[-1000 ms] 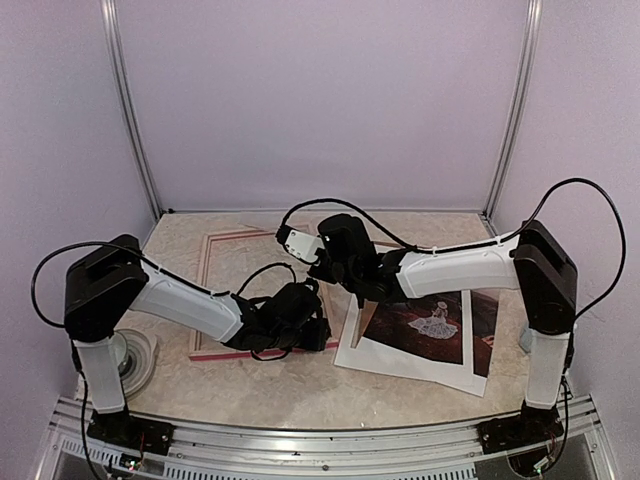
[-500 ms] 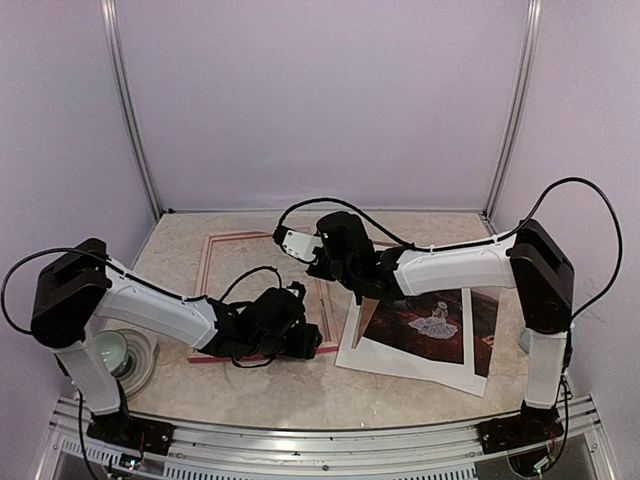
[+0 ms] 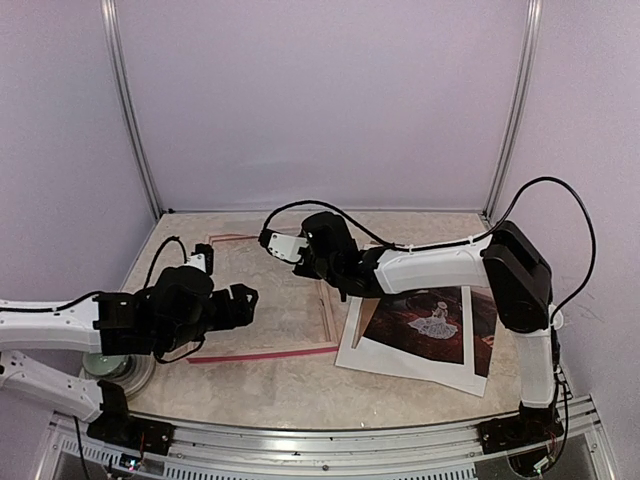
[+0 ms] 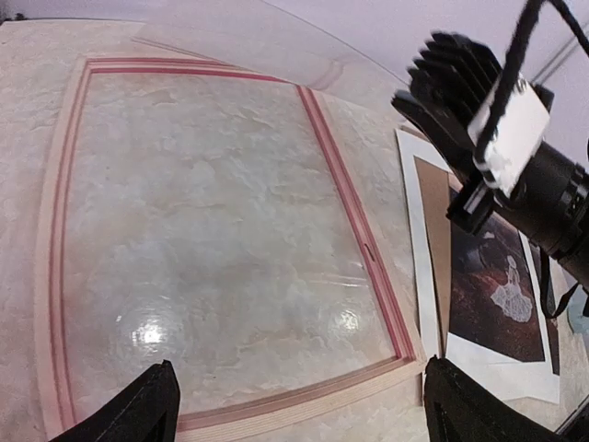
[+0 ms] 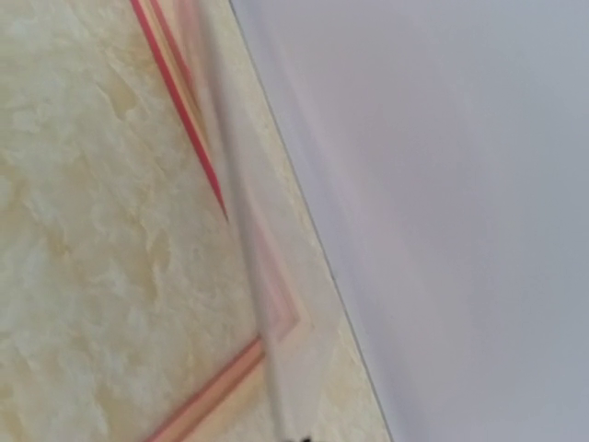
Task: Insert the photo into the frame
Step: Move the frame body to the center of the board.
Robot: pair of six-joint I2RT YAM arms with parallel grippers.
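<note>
Frame (image 3: 262, 354) lies flat on the table (image 3: 300, 395), left of centre, its far rail near the back wall. A strip of bare table runs along its near rail. Photo (image 3: 425, 325) lies just right of the frame on a white mat sheet (image 3: 400, 368).

Left claw (image 4: 299, 368) is spread wide and holds nothing, above the frame's near left part.

Right claw (image 3: 270, 241) hangs over the frame's far right part. Its wrist view is blurred, but the claw is shut.

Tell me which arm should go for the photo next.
Right, probably. The photo lies on the right arm's side, near its base, though the right gripper hangs over the far side of the frame. The left gripper, open, is over the frame, farther from the photo.
</note>
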